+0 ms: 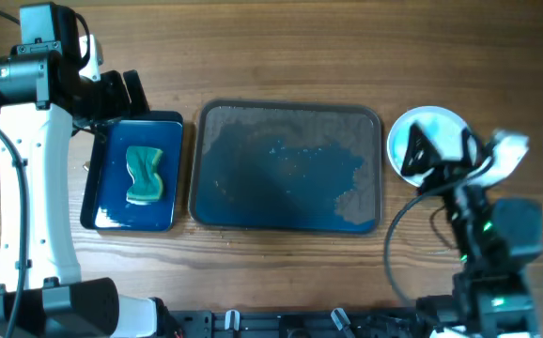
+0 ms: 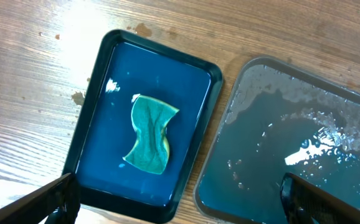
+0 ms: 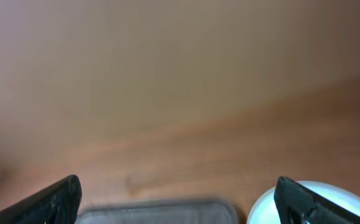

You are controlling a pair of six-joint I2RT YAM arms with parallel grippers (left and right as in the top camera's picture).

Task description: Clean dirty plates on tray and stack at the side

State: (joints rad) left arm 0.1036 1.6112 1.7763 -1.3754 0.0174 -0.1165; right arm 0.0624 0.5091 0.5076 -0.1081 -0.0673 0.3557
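The dark grey tray [image 1: 281, 183] lies at the table's middle with no plate on it, only blue water and foam; it also shows in the left wrist view [image 2: 279, 155] and its far rim in the right wrist view [image 3: 161, 208]. A white plate with a bluish tint [image 1: 436, 127] sits on the table right of the tray; any plates under it are hidden. Its edge shows in the right wrist view [image 3: 357, 199]. My right gripper [image 1: 425, 152] [image 3: 180, 202] is open and empty above that plate. My left gripper [image 1: 121, 94] [image 2: 177, 199] is open and empty above the small blue tray.
A small glossy blue tray [image 1: 163, 202] [image 2: 111, 93] left of the big tray holds a teal sponge [image 1: 144, 175] [image 2: 149, 140] in blue liquid. Bare wood table lies behind and in front of both trays.
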